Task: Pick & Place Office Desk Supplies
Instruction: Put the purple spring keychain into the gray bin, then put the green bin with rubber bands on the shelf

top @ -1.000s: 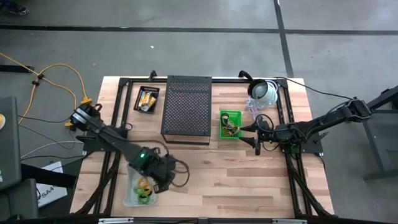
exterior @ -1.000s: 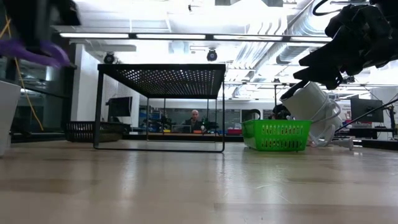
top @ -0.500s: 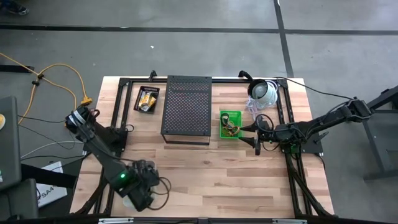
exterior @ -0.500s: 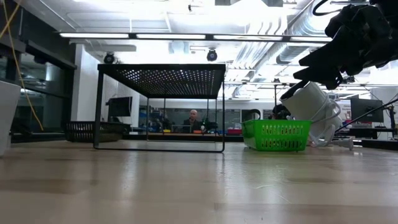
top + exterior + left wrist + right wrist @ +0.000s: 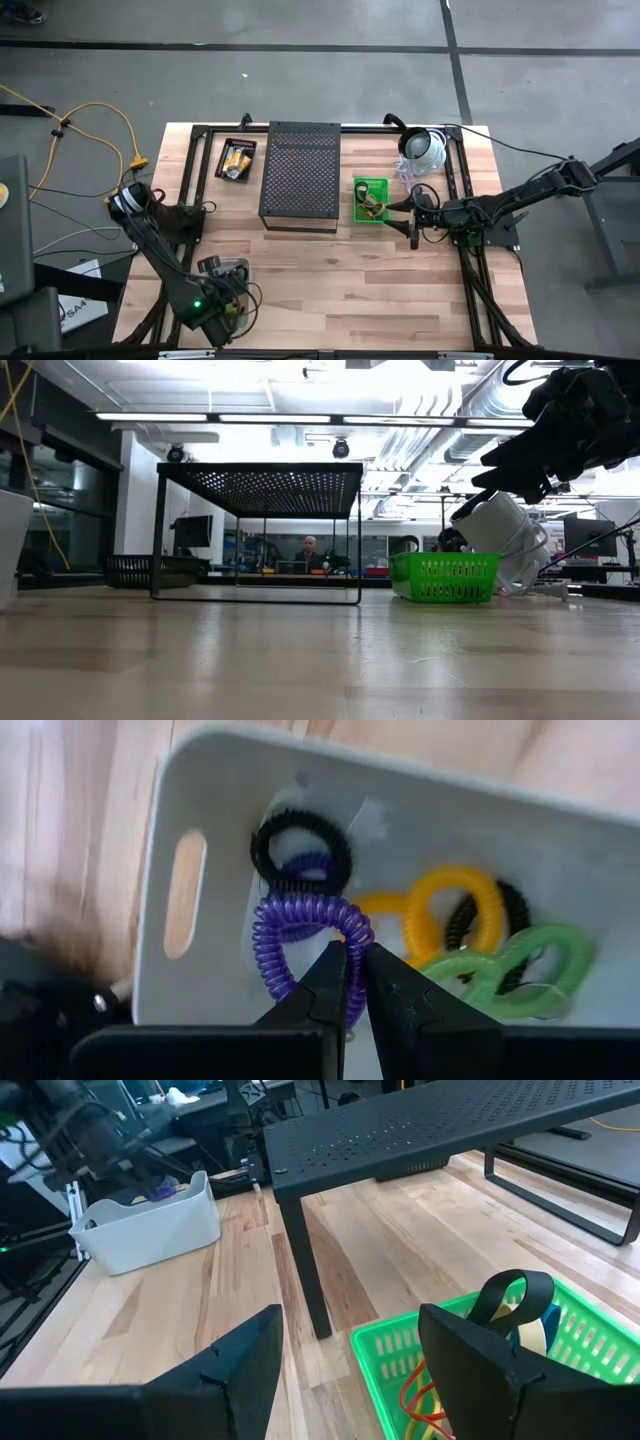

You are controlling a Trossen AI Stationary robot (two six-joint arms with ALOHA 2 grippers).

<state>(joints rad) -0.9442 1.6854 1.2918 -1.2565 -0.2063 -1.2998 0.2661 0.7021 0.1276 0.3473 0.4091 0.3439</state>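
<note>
Over the white bin (image 5: 236,268), at the table's near-left corner, we have the left gripper (image 5: 349,982) pointing down into it; its fingers are pinched nearly together on the purple coil loop (image 5: 300,925), which hangs above the bin floor, so we judge this a placing step with the loop not yet let go. Beside the purple loop in the bin lie a black coil loop (image 5: 298,850), orange loops (image 5: 440,910) and green loops (image 5: 510,960), which suggests the bin is where the coils get sorted. Far right of the bin, past the black mesh riser (image 5: 300,172), the right gripper (image 5: 345,1355) waits with fingers spread wide and nothing between them, just over the edge of the green basket (image 5: 420,1345). That basket holds rubber bands (image 5: 415,1395) and a black loop (image 5: 512,1295). Just left of the riser sits a black tray (image 5: 238,158) with yellow packets. Nothing blocks the release; the crowded loops beneath might snag the fingers on withdrawal.
</note>
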